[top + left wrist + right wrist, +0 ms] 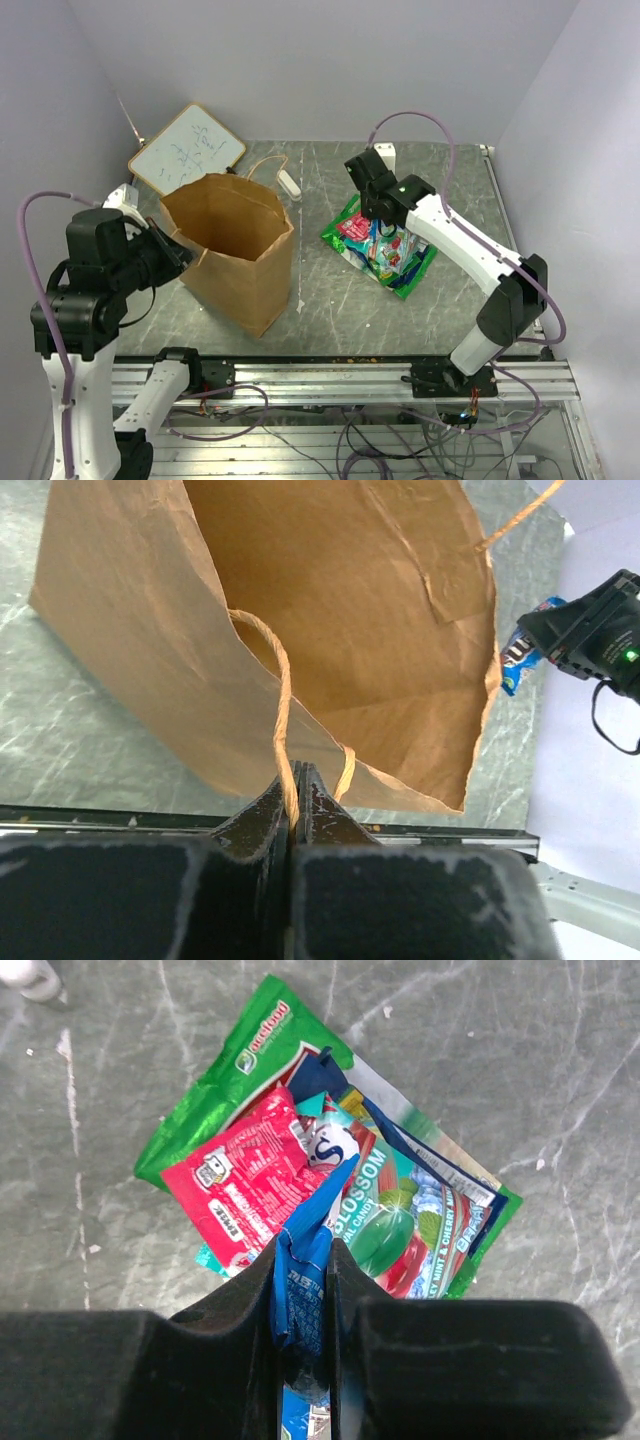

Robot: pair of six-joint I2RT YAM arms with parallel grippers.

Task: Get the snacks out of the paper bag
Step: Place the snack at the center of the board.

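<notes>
Grey marbled worktop [340,300], plain pale walls around it. Our left claw [296,798] is pinched tight on the twisted handle [283,695] of the paper bag [350,630] — the bag stands just ahead of it, mouth open. Our right claw [305,1295] is clamped on the blue packet [303,1260] — directly below it we see the green packet [250,1060], red packet [240,1195] and multicoloured packet [400,1225] piled together.

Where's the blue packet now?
In the right wrist view, the blue packet is pinched in the right gripper over the snack pile, right of the paper bag.
</notes>
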